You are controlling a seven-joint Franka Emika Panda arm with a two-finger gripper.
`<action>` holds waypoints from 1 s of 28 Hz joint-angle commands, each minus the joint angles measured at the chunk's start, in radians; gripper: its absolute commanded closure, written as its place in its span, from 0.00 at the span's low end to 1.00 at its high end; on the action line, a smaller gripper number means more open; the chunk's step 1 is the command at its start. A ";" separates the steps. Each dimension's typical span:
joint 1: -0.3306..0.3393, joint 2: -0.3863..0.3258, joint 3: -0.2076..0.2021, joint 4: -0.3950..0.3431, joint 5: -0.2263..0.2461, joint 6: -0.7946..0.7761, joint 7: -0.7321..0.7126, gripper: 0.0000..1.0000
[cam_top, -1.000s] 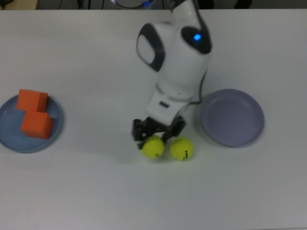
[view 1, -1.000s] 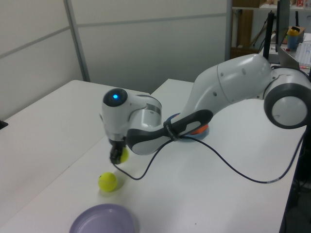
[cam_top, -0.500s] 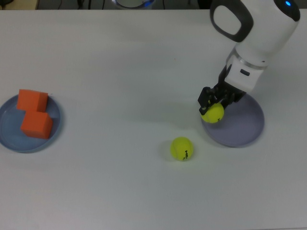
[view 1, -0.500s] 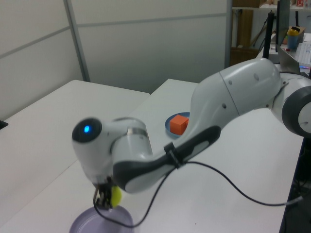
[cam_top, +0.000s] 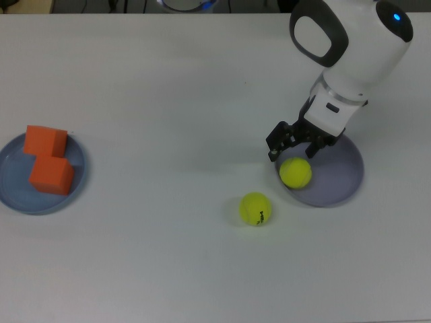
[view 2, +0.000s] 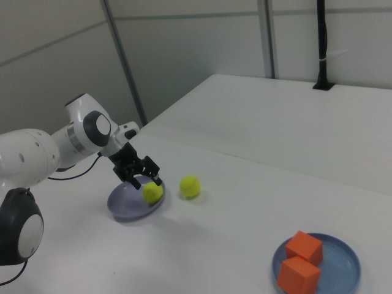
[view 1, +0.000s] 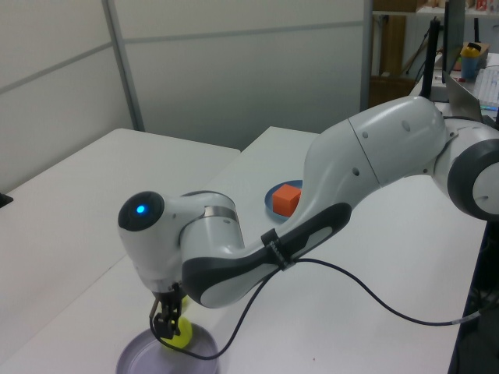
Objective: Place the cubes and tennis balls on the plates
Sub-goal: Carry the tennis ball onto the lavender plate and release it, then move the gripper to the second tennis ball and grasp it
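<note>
Gripper [cam_top: 293, 142]: fingers spread apart, holding nothing; poised just above the ball on the purple plate; the top view and the right view [view 2: 139, 171] show the gap between the fingers; the left view [view 1: 167, 322] shows it only edge-on, in front of the ball
Ball on plate [cam_top: 295, 172]: rests on the purple plate, by the rim nearest the other ball; clear of the fingers in the top view; seen in the right view [view 2: 152, 192]; half hidden behind the gripper in the left view [view 1: 180, 330]
Loose ball [cam_top: 255, 208]: on the bare tabletop, near the purple plate but off it; black mark visible in the top view; seen in the right view [view 2: 190, 186]; partly seen behind the gripper in the left view
Purple plate [cam_top: 337, 182]: at the top view's right; partly covered by the arm there; the right view [view 2: 125, 205] shows its rim; cut by the lower edge in the left view [view 1: 136, 361]
Blue plate [cam_top: 10, 182]: at the top view's left, well apart from the purple plate; carries both cubes; mostly hidden behind the arm in the left view [view 1: 270, 195]
Cubes [cam_top: 51, 174]: two, orange, touching each other on the blue plate; both shown in the top view and the right view [view 2: 304, 246]; only one shows in the left view [view 1: 288, 199]
Tabletop [cam_top: 148, 87]: white
</note>
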 commanded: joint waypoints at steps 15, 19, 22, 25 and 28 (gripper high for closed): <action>-0.044 0.058 -0.141 0.011 -0.034 0.261 -0.037 0.00; -0.044 0.061 -0.142 0.009 -0.037 0.264 -0.040 0.00; -0.044 0.069 -0.142 0.002 -0.040 0.267 -0.041 0.00; -0.044 0.087 -0.144 0.000 -0.046 0.330 -0.040 0.00; -0.044 0.112 -0.156 0.000 -0.075 0.391 -0.038 0.00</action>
